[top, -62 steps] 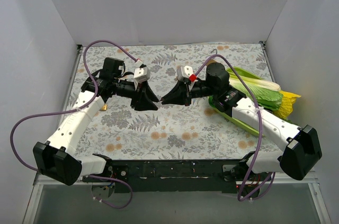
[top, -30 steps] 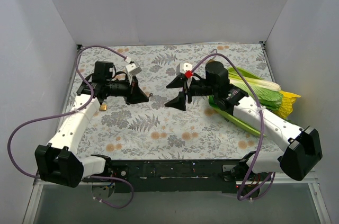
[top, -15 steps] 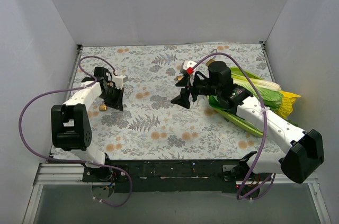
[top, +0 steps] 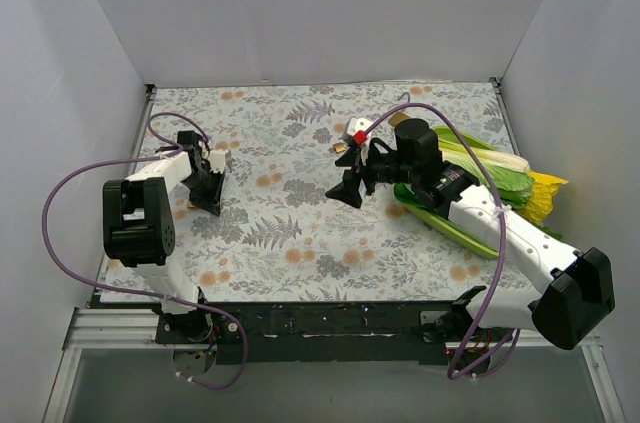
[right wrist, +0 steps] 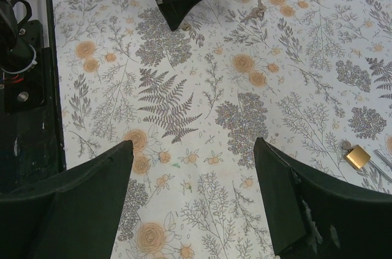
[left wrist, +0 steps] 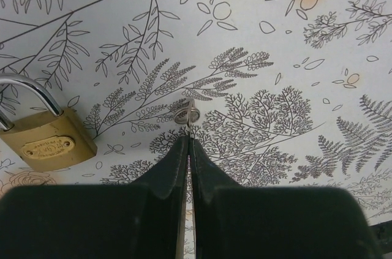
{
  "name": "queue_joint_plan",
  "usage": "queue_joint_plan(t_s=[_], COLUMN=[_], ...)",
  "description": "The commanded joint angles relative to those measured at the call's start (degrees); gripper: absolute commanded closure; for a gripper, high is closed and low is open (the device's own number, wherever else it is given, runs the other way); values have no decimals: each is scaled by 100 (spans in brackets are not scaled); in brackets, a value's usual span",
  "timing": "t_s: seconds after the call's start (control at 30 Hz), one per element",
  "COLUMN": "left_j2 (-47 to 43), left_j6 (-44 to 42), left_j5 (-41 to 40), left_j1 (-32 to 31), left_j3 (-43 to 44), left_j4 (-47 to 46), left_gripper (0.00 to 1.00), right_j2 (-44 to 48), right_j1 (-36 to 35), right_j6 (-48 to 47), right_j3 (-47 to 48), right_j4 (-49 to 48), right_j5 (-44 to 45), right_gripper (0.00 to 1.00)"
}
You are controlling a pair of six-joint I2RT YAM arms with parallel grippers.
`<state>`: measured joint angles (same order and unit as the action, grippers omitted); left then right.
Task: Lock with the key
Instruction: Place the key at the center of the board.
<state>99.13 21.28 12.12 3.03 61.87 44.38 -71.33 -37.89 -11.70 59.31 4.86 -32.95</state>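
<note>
Brass and steel: the brass padlock [left wrist: 49, 144] with a steel shackle lies flat on the floral-printed cloth worktop [top: 300, 243], at about 8 o'clock from the key in the left wrist view.
Key: the small silver key [left wrist: 185, 114] sits at the very tips of the left fingers [left wrist: 171, 167], its round bow poking out past them at 12 o'clock.
Left grip: clenched, with only a hairline gap, apparently nipping the key's blade.
Right grip: the right fingers [right wrist: 92, 198] are spread wide and hold nothing, hovering near the worktop's centre.
Second lock: a smaller brass padlock [right wrist: 357, 157] lies at 4 o'clock in the right wrist view.
Key handling: probably light, thin, stiff and smooth, so it may swivel in a pinch. It is best taken flat across the bow, leaving the blade free for the keyway.
Padlock handling: likely dense, hard and slick, so it may skate on the cloth when pushed. Clamp the broad faces of the body and keep the keyway end clear.
</note>
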Motion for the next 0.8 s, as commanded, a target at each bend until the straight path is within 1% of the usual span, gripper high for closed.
queue_joint_plan(t_s=[0.0, 0.1, 0.13, 0.17, 0.2, 0.23, 0.3, 0.37, 0.43, 0.5, 0.53, 0.57, 0.63, 0.67, 0.7, 0.73, 0.77], left_j2=[44, 168, 185, 185, 168, 150, 80, 36, -42, -148, -236, -271, -307, -307, -324, -350, -429], left_j6=[183, 245, 245, 245, 245, 202, 193, 201, 228, 333, 368, 394, 474, 482, 491, 474, 474], left_j5=[-105, -96, -87, -78, -35, 18, 80, 115, 176, 290, 352, 405, 537, 598, 807, 923, 1063], left_j1=[5, 5, -4, 5, 5, 5, -4, 5, 5, 5, 5, 5, -4, 5, 5, 5, 5], left_j3=[229, 308, 317, 326, 387, 396, 449, 580, 764, 932, 1028, 1264, 1538, 1870, 2012, 2179, 2302], left_j4=[-184, -175, -175, -175, -149, -79, -26, 105, 254, 369, 491, 571, 851, 940, 1019, 1081, 1047], left_gripper=[100, 100, 99, 94, 83, 77, 68, 64, 57, 55, 50, 43, 41, 39, 37, 31, 28], right_j2=[146, 137, 137, 146, 146, 154, 163, 172, 163, 154, 146, 146, 154, 146, 154, 146, 137], right_j1=[27, 27, 27, 36, 27, 36, 27, 27, 27, 27, 27, 36, 36, 45, 62, 106, 132], right_j6=[-42, -34, -34, -34, -34, -34, -34, -34, -25, -7, 1, 1, 10, 10, 10, 10, 2], right_j3=[11, 11, 19, 19, 19, 28, 28, 37, 54, 107, 125, 142, 195, 221, 256, 309, 318], right_j4=[-47, -38, -38, -38, -38, -29, -20, -12, -12, -12, -12, -3, 32, 58, 93, 181, 216], right_j5=[17, -1, -10, 8, 8, 25, 25, 25, 17, 25, 43, 78, 148, 253, 280, 306, 341], right_gripper=[14, 13, 13, 13, 13, 13, 13, 13, 13, 13, 13, 13, 13, 13, 13, 13, 13])
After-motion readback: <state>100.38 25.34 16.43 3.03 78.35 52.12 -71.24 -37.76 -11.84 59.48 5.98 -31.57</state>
